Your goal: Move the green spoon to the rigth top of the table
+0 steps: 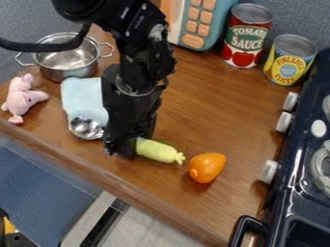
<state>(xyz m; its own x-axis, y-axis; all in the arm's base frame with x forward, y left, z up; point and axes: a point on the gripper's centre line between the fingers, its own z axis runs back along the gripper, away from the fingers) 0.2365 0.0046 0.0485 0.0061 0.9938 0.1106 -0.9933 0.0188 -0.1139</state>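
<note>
Nearest in the camera view ran the front edge of the brown desk (213, 111), with the dark stove (293, 205) along its right side. An orange toy (207, 167) lay on the wood, just beyond the knobbly tip of the pale green piece (157, 150). That piece lay at the claw's (122, 148) lower right side, its left end partly hidden there. Its long axis slanted gently, down towards the right, and the knobbly tip pointed towards the orange toy. On the claw's other side sat a round silver scoop (86, 128), roughly in line with the green piece. The claw covered the stretch between, so whether the two made up one spoon could not be told. The claw hung low over the desk, and I could not tell how far it was open or whether it had hold of anything. A light blue cloth (84, 99) lay by the scoop, with a pink soft toy (22, 100) to the left. Farther back stood a metal pot (67, 58), and at the far side a teal toy with orange buttons (222, 19), the tomato can (247, 36) and the pineapple can (290, 60).
</note>
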